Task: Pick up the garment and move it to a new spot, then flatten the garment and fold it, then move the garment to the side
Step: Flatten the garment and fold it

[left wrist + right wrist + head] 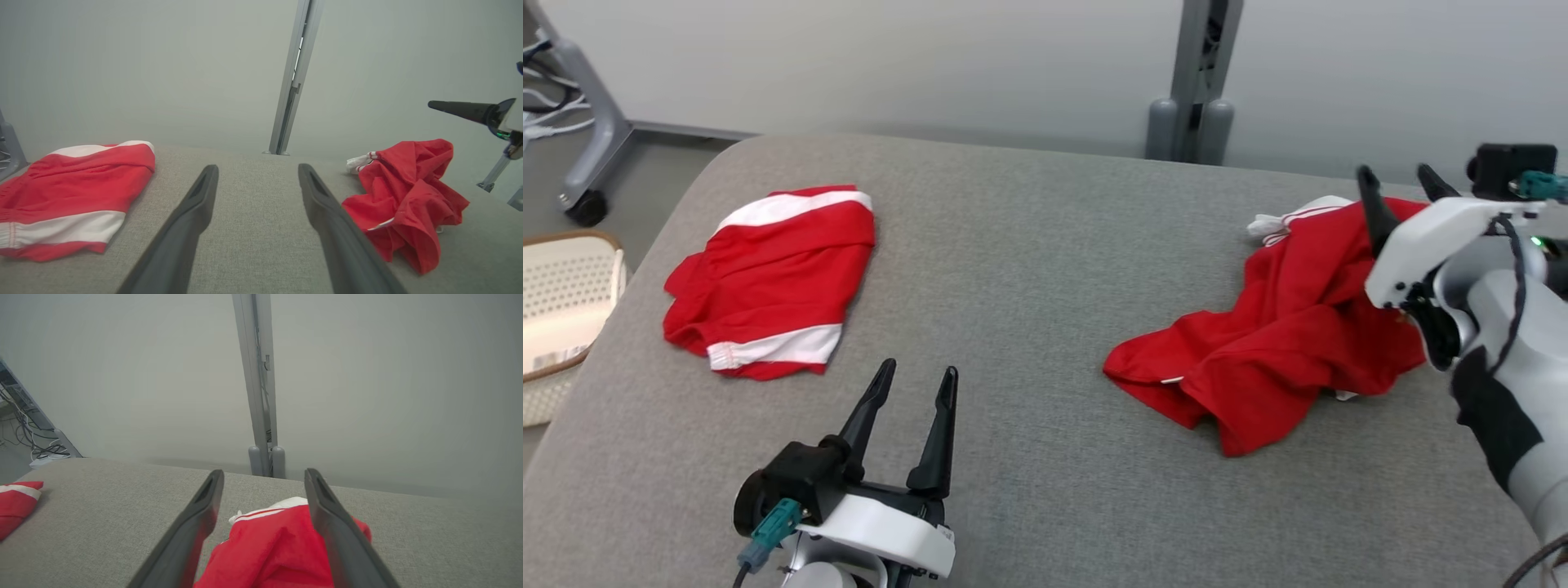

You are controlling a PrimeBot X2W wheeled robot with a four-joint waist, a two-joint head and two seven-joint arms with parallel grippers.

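Grey surface bore the crumpled garment at its right. Right gripper hung over it, jaws wide, gripping nothing. Left gripper sat near the front, jaws wide, empty. Folded garment lay left.

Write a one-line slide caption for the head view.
Open right tool above a crumpled red garment on the grey surface; open left tool near a folded red-and-white garment.
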